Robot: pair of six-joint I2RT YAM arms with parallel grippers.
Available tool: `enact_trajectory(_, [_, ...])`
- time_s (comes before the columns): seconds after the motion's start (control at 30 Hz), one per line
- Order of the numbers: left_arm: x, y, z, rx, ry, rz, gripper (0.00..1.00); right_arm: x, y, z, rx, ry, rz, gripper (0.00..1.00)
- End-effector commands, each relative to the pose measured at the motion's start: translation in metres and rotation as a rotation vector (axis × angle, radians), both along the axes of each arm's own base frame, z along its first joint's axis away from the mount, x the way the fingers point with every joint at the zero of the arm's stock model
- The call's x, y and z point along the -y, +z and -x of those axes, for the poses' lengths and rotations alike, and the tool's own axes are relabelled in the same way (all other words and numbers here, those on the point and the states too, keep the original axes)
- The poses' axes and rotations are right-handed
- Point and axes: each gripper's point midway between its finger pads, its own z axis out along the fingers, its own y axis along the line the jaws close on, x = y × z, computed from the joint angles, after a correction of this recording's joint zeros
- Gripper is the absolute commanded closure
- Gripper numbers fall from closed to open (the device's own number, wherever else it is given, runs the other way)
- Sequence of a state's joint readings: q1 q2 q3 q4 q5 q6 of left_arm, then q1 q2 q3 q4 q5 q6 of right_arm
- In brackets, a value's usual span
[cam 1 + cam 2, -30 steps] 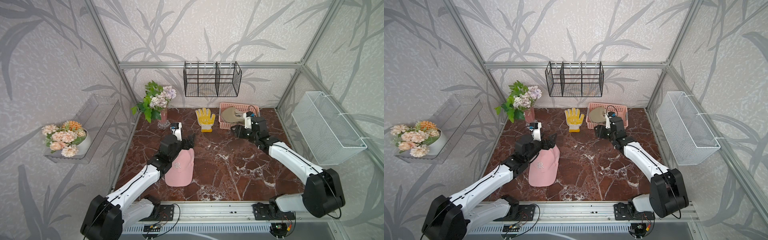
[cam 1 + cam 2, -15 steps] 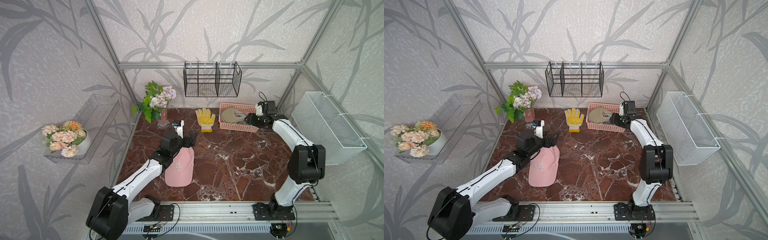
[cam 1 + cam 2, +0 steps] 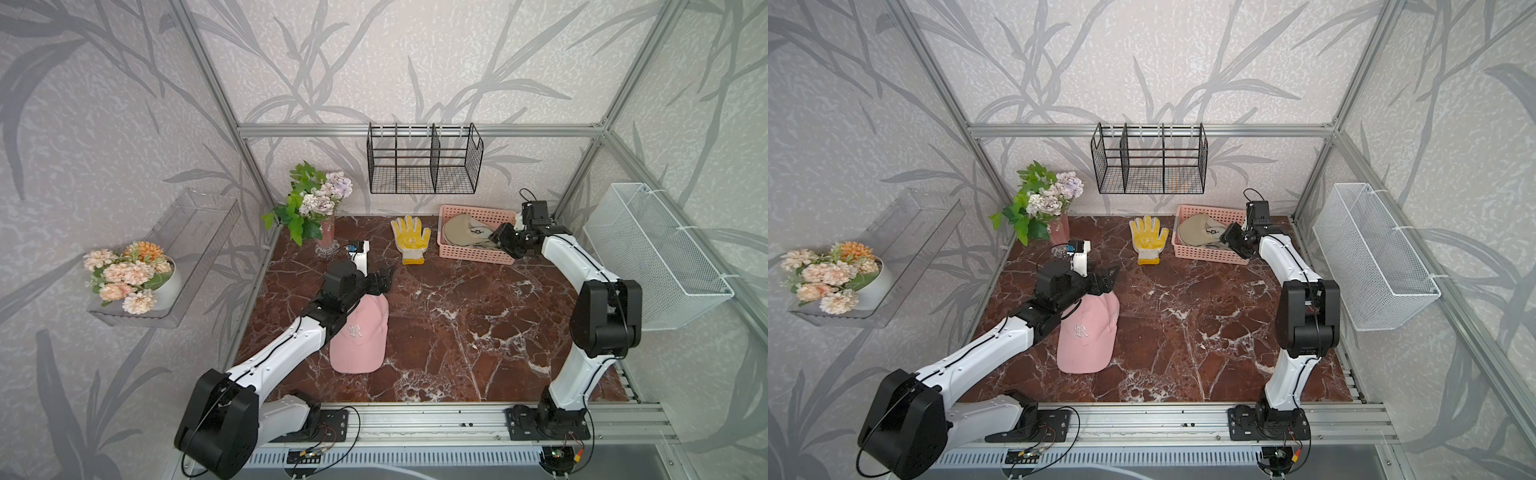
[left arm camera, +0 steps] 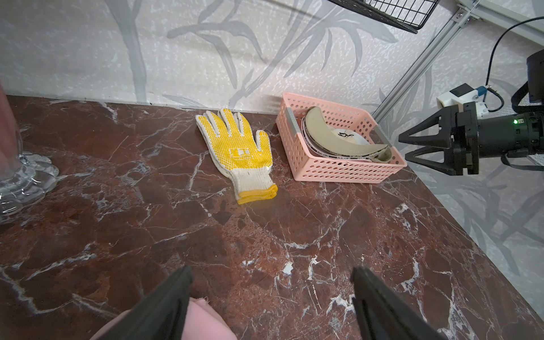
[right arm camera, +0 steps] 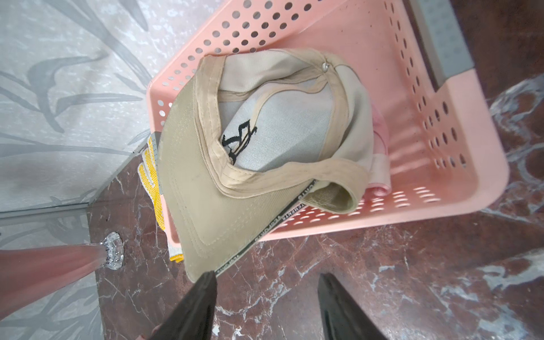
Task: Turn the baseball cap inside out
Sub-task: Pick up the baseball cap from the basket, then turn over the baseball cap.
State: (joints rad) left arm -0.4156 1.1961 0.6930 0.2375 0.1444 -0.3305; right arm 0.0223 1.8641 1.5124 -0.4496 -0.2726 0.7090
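Baseball cap (image 3: 359,332) lies beneath the outstretched left gripper (image 3: 385,277).

The cap (image 3: 359,336) is lying near the bench's (image 3: 457,332) left edge. Along the back edge, a vase (image 3: 326,239) is standing leftmost, a glove (image 3: 410,239) mid-edge, a basket (image 3: 473,255) holding another cap (image 3: 461,230) rightmost.

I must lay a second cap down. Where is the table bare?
Bare: the wide middle of the table between the pink cap, the basket and the right arm; also the front strip by the rail. Crowded: the back edge, with vase, glove and basket.
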Motion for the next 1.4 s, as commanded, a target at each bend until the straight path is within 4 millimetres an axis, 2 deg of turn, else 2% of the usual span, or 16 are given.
enact_trajectory(0.0, [0.0, 0.01, -0.004, 0.025, -0.007, -0.008, 0.11, -0.003, 0.001, -0.014, -0.008, -0.074, -0.08, 0.43])
enact_trajectory(0.43, [-0.001, 0.008, -0.004, 0.024, -0.007, -0.024, 0.11, -0.002, -0.016, -0.047, -0.037, -0.177, -0.109, 0.53])
enact_trajectory(0.57, [-0.003, 0.008, -0.003, 0.028, 0.0, -0.03, 0.11, -0.007, -0.022, -0.051, -0.049, -0.185, -0.136, 0.66])
enact_trajectory(0.7, [-0.003, 0.007, -0.003, 0.029, 0.002, -0.034, 0.11, -0.011, -0.025, -0.054, -0.05, -0.192, -0.151, 0.72])
enact_trajectory(0.77, [-0.004, 0.005, -0.003, 0.027, 0.004, -0.038, 0.11, -0.013, -0.021, -0.056, -0.037, -0.191, -0.157, 0.82])
enact_trajectory(0.83, [-0.004, 0.007, -0.003, 0.03, 0.004, -0.038, 0.11, -0.014, -0.013, -0.058, -0.016, -0.195, -0.172, 0.91])
enact_trajectory(0.97, [-0.004, 0.008, -0.003, 0.032, 0.003, -0.036, 0.11, -0.009, 0.021, -0.058, 0.072, -0.235, -0.18, 1.0])
enact_trajectory(1.2, [0.005, 0.015, 0.0, 0.064, -0.058, -0.037, 0.11, -0.009, 0.081, -0.057, 0.183, -0.236, -0.218, 1.0])
enact_trajectory(1.37, [0.019, 0.031, 0.007, 0.154, -0.15, -0.021, 0.1, -0.009, 0.121, -0.045, 0.258, -0.218, -0.226, 1.0])
